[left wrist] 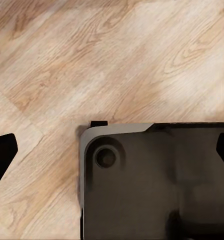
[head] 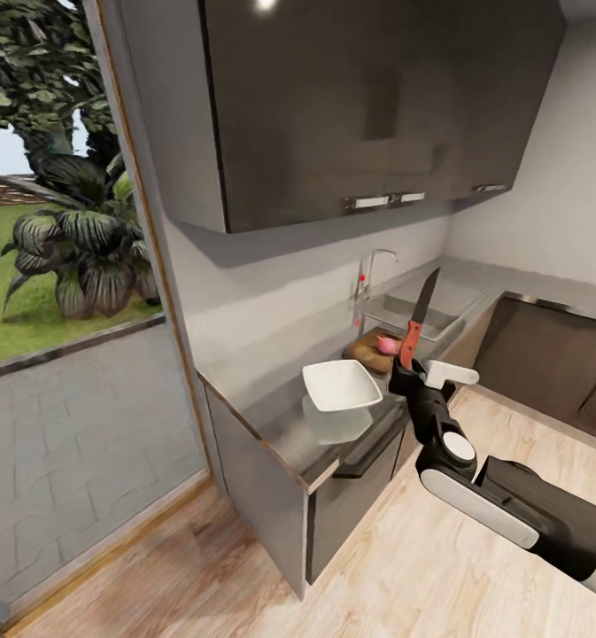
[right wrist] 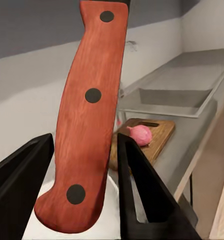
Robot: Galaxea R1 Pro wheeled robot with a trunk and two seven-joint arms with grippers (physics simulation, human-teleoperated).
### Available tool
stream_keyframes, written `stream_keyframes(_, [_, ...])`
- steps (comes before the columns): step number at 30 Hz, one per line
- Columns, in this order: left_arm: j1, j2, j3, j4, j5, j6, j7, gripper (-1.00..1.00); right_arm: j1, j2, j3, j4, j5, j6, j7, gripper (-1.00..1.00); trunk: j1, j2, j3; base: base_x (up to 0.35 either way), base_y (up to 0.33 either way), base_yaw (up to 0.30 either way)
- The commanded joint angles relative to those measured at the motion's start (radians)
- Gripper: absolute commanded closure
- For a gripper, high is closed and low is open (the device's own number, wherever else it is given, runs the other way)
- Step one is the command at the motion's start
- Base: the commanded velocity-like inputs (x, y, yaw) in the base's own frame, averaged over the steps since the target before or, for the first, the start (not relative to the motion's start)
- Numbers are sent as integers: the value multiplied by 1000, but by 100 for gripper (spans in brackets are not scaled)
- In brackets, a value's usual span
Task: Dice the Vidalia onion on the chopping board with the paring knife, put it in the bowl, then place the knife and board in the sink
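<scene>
Right pincer, low and right of centre in the head view, is clamped on the red handle of the paring knife, blade pointing up and tilted a little to the right; the right wrist view shows the handle standing between the two dark fingers. Left pincer hangs over the wooden floor above the robot's dark base, its fingertips at opposite edges of that frame, so it looks spread wide and empty. Just beyond the knife hand, the white bowl sits on the grey tabletop. Further back lies the chopping board with a pink, rounded onion on it, still whole as far as I can tell. Behind that is the sink with its tap. Risk from here: the onion is round and loose, so a slanted cut could roll it off the board, and the raised blade could clip the bowl on the way across.
</scene>
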Motion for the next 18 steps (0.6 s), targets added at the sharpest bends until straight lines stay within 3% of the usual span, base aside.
stream_keyframes(1, [0, 1, -4, -1, 8, -1, -1, -100, -2, 1, 3, -1, -7, -10, -3, 100, 1, -2, -2, 0, -300, 0])
stream_keyframes(6, [0, 1, -4, 0, 8, -1, -1, -100, -2, 6, 3, -3, -7, -10, -4, 100, 1, -2, -2, 0, -303, 54])
stream_keyframes(18, [-1, 1, -4, 0, 8, -1, 0, -100, -2, 6, 3, -3, -7, -10, -7, 100, 1, -2, -2, 0, -305, 267])
